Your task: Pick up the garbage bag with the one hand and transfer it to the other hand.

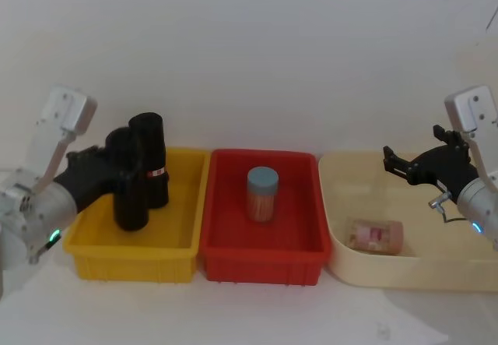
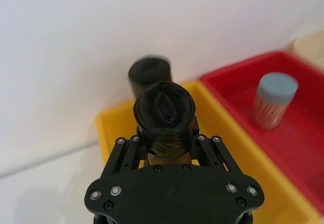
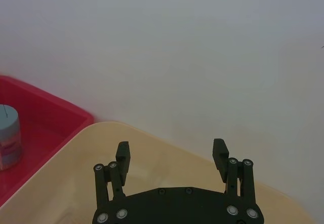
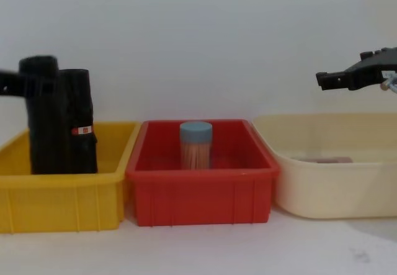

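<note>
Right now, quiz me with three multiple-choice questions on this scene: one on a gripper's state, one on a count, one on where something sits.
1. The left gripper has jaws that are: A open and empty; B shut on the garbage bag; C shut on nothing.
2. How many black rolls rise from the yellow bin? A two; B one; C four.
3. The blue-lidded jar stands in: A the yellow bin; B the left gripper; C the red bin.

Answers:
1 B, the jaws clamp the plain roll from both sides, while the right gripper hangs open above the cream bin.
2 A, the garbage bag plus a stickered roll beside it.
3 C, red walls surround the jar.
</note>
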Robot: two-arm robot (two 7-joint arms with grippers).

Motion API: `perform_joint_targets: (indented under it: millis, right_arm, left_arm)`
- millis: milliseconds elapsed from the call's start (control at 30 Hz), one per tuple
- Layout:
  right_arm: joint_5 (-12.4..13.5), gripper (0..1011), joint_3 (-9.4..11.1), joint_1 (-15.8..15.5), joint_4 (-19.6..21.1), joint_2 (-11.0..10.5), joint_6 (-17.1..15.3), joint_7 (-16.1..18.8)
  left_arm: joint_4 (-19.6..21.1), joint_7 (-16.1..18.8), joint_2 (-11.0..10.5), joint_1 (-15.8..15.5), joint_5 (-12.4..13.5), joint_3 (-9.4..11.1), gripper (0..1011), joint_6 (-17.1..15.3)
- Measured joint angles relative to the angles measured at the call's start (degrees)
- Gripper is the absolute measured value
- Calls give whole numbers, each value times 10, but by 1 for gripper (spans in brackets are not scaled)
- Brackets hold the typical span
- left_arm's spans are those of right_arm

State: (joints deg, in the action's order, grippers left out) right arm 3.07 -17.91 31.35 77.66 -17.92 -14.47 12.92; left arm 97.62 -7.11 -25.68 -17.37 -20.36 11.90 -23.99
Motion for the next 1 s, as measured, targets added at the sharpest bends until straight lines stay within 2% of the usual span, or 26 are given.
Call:
perform_joint_targets:
  millis: [200,533,767,1000]
  right_arm:
    - [0,1004,0,0,0,0,0,0]
    - [0,1004,0,0,0,0,0,0]
    - [0,1004,0,0,0,0,0,0]
    - [0,1004,0,0,0,0,0,0]
  left_arm:
    - [9,-15,9,-25,-6,3,398,6]
    - [6,-59,28,-94,-26,17,370,12]
    - [-30,-97,47,-150,-39,39,370,18]
    - [-88,-139,68,-200,-52,70,370,19]
